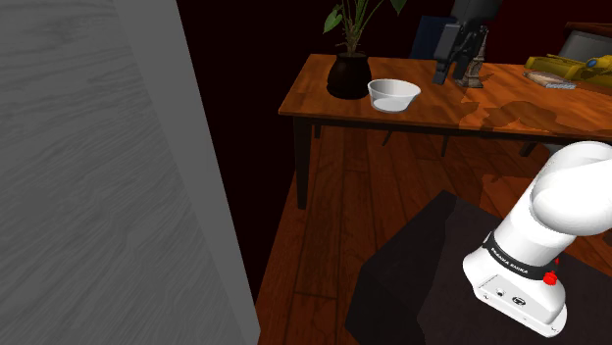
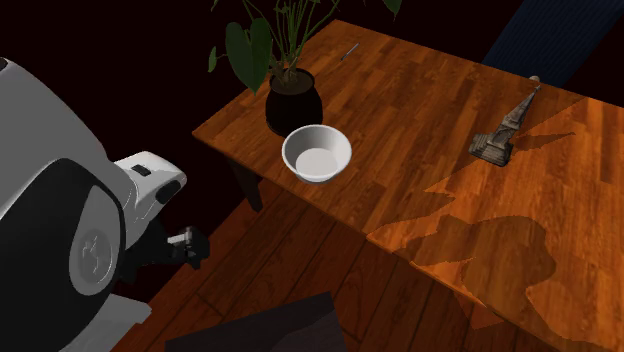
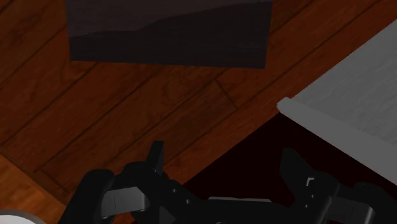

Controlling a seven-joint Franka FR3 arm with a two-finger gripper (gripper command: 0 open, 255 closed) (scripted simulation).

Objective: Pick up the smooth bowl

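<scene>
The smooth white bowl (image 1: 393, 94) (image 2: 317, 153) stands upright and empty near the front edge of the wooden table (image 1: 471, 123) (image 2: 420, 90), next to a dark plant pot (image 1: 348, 76) (image 2: 293, 105). My black gripper (image 2: 190, 248) (image 1: 453, 71) hangs in the air off the table's front edge, over the wooden floor and well apart from the bowl. In the wrist view its two fingers (image 3: 156, 156) stand wide apart, so the gripper (image 3: 222, 167) is open, with floorboards showing between them and nothing held.
A small tower-shaped ornament (image 2: 503, 130) (image 1: 476, 69) stands on the table further along, and a yellow object (image 1: 564, 71) lies at the far end. A grey wall panel (image 1: 98, 176) (image 3: 350, 108) rises beside the dark stand (image 1: 422, 265) (image 3: 168, 32). The arm's shadow (image 2: 470, 245) lies on the tabletop.
</scene>
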